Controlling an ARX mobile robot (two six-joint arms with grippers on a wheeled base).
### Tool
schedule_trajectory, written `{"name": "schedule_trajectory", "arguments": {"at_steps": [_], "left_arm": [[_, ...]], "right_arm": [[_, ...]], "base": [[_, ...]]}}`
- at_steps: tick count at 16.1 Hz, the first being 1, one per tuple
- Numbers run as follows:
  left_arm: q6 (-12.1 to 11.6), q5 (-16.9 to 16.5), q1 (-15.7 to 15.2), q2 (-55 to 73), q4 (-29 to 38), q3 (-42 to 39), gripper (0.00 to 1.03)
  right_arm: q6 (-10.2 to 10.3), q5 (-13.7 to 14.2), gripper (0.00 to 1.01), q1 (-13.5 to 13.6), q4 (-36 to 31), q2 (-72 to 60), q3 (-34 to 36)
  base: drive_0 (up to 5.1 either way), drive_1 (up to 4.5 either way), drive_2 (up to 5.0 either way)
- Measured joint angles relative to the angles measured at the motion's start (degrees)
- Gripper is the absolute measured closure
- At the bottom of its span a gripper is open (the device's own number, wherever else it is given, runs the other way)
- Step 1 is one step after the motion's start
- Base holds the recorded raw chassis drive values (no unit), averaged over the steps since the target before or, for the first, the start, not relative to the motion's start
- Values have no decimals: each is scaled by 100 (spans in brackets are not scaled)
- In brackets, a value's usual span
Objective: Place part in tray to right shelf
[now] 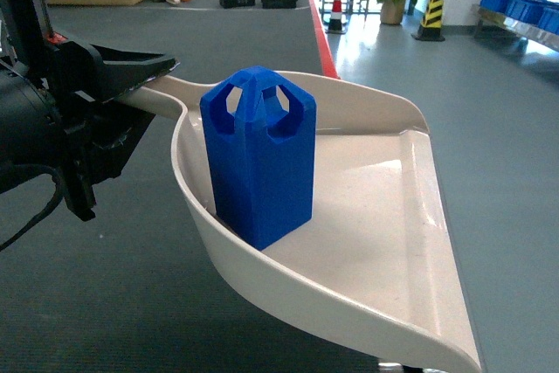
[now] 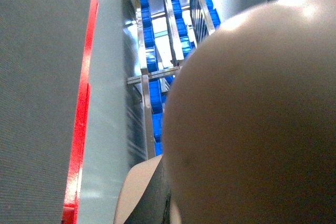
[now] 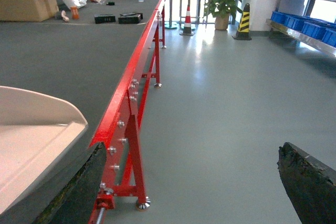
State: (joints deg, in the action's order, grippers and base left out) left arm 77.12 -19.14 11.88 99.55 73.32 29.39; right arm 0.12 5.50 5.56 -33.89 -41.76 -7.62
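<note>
Inside the tray (image 1: 384, 181), near its handle end, the part (image 1: 259, 156) stands upright; my left pincer (image 1: 131, 76) clamps that handle to carry both level, my right pincer (image 3: 194, 182) gapes empty.

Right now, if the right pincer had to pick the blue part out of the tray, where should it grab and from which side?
Probably the square body of the part, just under the looped top, coming from above and the tray's open right side. It stands upright against the raised left rim of the tray, so the left is blocked, and the arched loops look too thin and tapered to pinch.
</note>
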Motion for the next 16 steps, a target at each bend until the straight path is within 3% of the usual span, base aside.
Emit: {"name": "schedule_trajectory", "arguments": {"at_steps": [16], "left_arm": [[-24, -15, 0, -2, 0, 0, 87]], "right_arm": [[0, 0, 3, 0, -4, 4, 0]], "base": [[498, -242, -242]]}}
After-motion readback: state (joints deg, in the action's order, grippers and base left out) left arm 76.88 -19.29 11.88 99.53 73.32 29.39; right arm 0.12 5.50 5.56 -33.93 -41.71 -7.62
